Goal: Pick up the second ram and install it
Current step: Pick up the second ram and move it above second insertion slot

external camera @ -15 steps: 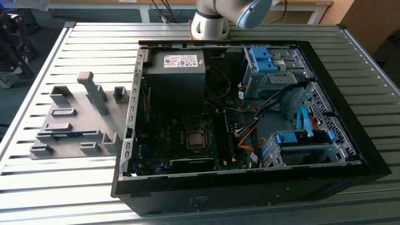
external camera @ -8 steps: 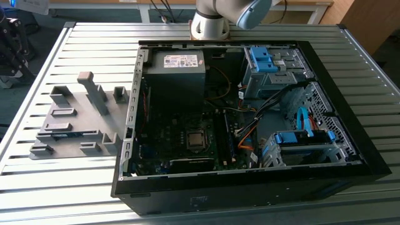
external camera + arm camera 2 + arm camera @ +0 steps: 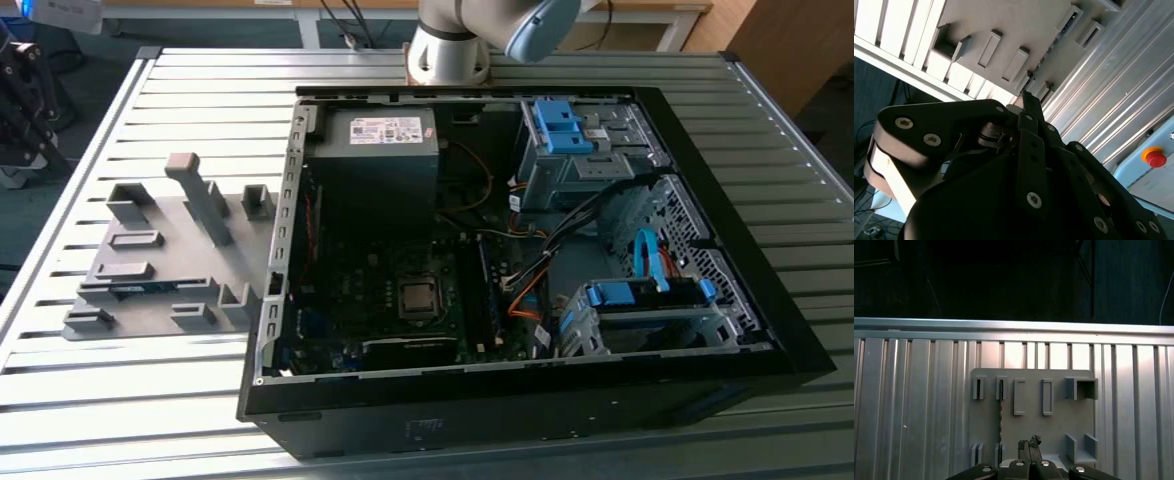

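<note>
Closest to us in the second wrist view is the black gripper point(image 3: 1028, 100). Its linked body takes up the lower half of the picture, and its fingers are drawn together to a narrow tip with nothing held between them. Beyond the tip lies the grey holder tray point(image 3: 1004, 20) on the ribbed aluminium table point(image 3: 1114, 90). We make out the second ram point(image 3: 1056, 39) as a thin, speckled line standing on edge in one of the tray's slots, apart from the gripper. A red emergency-stop button point(image 3: 1154, 158) sits on a pale housing off to one side.

In the first wrist view we look straight down on the tray point(image 3: 1059, 425). The gripper point(image 3: 1029, 444) hangs over it with its tips close together and empty. The second ram point(image 3: 1000, 420) runs as a dark strip between two pairs of slot posts, just beside the fingertips and not touching them.

In the exterior view the tray point(image 3: 174, 250) rests on the table point(image 3: 134, 400) at the exterior view's left, touching the side of an open computer case point(image 3: 534, 400). The second ram point(image 3: 134, 288) lies low in the tray's near part. Inside the case we see the power supply point(image 3: 380, 140), the processor socket point(image 3: 419, 297) and two blue drive-bay clips point(image 3: 561, 125). The arm point(image 3: 447, 45) rises behind the case.
</note>
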{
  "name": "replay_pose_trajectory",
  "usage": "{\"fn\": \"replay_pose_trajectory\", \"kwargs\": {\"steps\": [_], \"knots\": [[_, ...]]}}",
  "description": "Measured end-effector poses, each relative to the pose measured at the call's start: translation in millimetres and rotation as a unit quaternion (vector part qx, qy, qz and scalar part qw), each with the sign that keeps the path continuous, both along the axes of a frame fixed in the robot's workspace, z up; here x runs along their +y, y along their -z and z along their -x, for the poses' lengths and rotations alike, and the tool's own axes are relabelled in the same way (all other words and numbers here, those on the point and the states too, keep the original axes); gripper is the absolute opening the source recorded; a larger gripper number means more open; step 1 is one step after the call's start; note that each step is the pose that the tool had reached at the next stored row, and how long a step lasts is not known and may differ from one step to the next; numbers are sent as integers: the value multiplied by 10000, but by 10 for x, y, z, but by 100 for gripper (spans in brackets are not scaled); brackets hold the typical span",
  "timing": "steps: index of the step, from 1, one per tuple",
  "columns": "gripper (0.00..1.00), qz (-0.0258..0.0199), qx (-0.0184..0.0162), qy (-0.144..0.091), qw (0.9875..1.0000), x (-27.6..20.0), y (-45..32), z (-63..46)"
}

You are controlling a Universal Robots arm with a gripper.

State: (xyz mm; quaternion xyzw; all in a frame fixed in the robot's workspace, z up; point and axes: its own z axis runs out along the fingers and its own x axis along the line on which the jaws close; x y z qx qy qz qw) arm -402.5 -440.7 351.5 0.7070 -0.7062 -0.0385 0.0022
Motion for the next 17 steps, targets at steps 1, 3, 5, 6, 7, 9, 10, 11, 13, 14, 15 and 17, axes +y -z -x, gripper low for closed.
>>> {"fn": "replay_pose_trajectory", "kwargs": {"steps": [1,3,5,6,7,9,10,11,13,14,15,17], "knots": [[11,0,0,-1,10000,0,2,0],[11,1,0,-2,10000,-1,3,0],[11,2,-1,-2,10000,-2,4,0],[11,3,-1,-2,10000,-2,5,0],[11,3,-1,-2,10000,-2,5,0],[17,3,-2,-2,10000,-1,8,0],[17,2,-4,-2,10000,-1,11,0],[17,2,-7,-2,10000,-2,16,0],[17,3,-13,-2,10000,-2,27,2],[18,3,-18,-2,10000,-2,34,3],[18,3,-24,-2,10000,-2,42,5],[24,3,-36,-2,10000,-2,59,8]]}}
